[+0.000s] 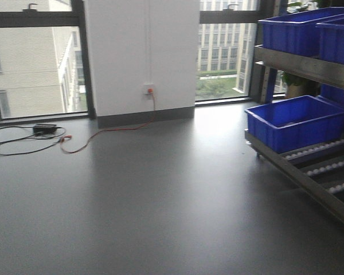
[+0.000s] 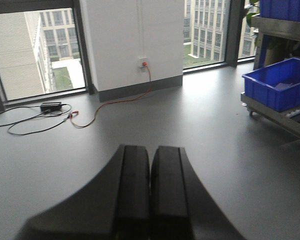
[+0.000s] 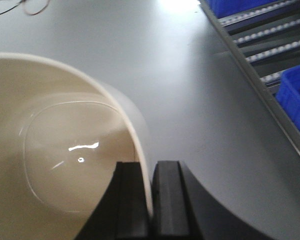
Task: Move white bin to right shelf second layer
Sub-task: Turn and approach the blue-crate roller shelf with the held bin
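One white bin (image 3: pixel 55 150) wall clamped inside right tool (image 3: pixel 151 175), bin spreading left, left tool (image 2: pixel 150 152) closed.

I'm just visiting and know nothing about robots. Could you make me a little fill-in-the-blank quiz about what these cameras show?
1. The right gripper is shut on the rim of a ___ bin.
2. The left gripper is shut and holds ___.
3. The crates on the shelf are ___ in colour.
Missing words: white; nothing; blue.
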